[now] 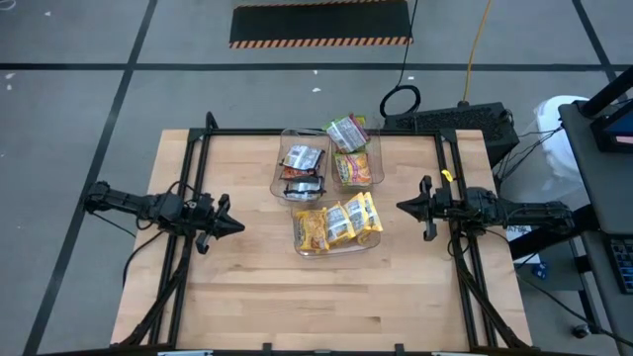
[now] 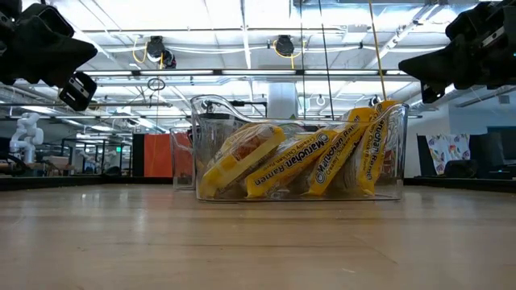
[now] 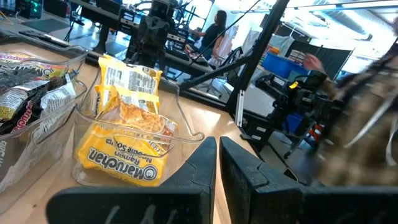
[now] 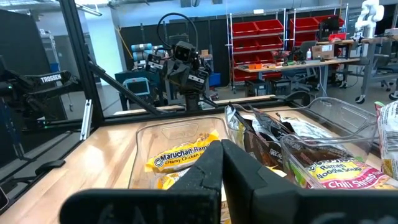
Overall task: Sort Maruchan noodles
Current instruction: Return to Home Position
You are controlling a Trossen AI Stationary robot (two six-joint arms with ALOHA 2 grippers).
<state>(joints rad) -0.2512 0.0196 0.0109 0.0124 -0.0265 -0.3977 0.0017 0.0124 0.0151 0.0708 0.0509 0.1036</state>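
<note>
The Maruchan noodles lie sorted in three clear bins at mid-table. Yellow packets (image 1: 336, 225) stand on edge, leaning on each other, in the near bin (image 2: 298, 153). Dark packets (image 1: 302, 168) fill the far left bin. Orange-red packets (image 1: 356, 170) sit in the far right bin, with a green packet (image 1: 346, 132) resting on its far rim. My left gripper (image 1: 237, 225) hovers level to the left of the bins, shut and empty, as the left wrist view (image 3: 218, 155) shows. To the right of the bins, my right gripper (image 1: 401, 207) hovers level, shut and empty (image 4: 222, 155).
Black frame rails (image 1: 193, 198) run along the table's left and right sides under both arms. Bare wood (image 1: 326, 307) stretches from the near bin to the near edge. A black box with cables (image 1: 450, 124) sits beyond the far right corner. A person shows in the room behind.
</note>
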